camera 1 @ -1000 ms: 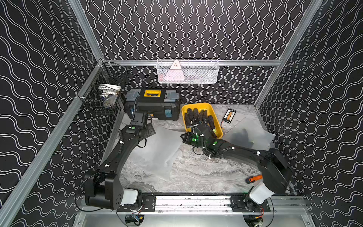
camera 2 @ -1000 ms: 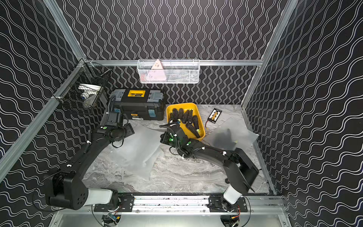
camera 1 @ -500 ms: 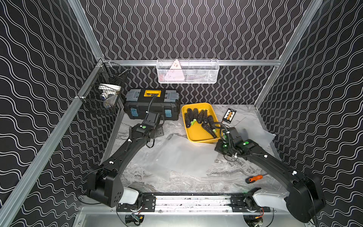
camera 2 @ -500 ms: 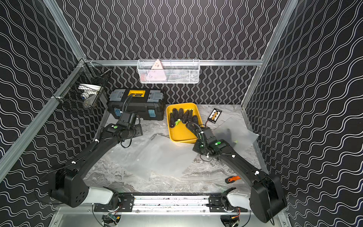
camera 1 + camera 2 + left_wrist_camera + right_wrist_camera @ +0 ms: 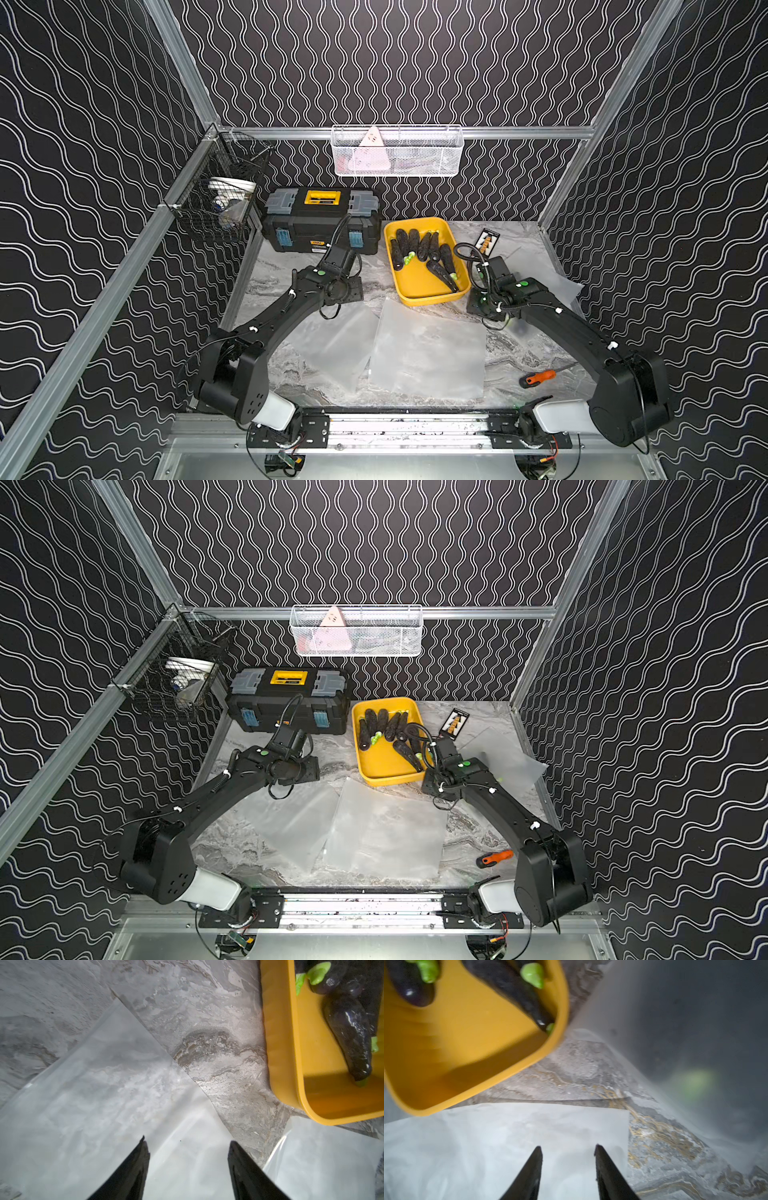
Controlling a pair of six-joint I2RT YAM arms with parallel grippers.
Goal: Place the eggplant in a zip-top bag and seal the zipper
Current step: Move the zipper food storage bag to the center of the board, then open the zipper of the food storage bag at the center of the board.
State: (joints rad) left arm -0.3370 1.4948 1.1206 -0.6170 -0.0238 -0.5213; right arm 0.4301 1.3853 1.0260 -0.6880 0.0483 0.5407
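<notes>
I judge the task to be near its start. The eggplants [image 5: 419, 249] lie together in the yellow tray [image 5: 432, 298] at the back of the desk [image 5: 519, 353]. The two zip-top bags [image 5: 428, 353] in the middle lie flat and look empty. Picking, filling and sealing are all left to do. A dark shape with a green spot shows through a third bag [image 5: 685, 1043]; I cannot tell what it is. The left hand [image 5: 187, 1140] is spread and empty above one flat bag, with the tray near. The right hand [image 5: 568, 1147] also has its jaws apart and empty, over a corner of the other bag. The tray is just beside it, with the nearest eggplant [image 5: 517, 991] close.
</notes>
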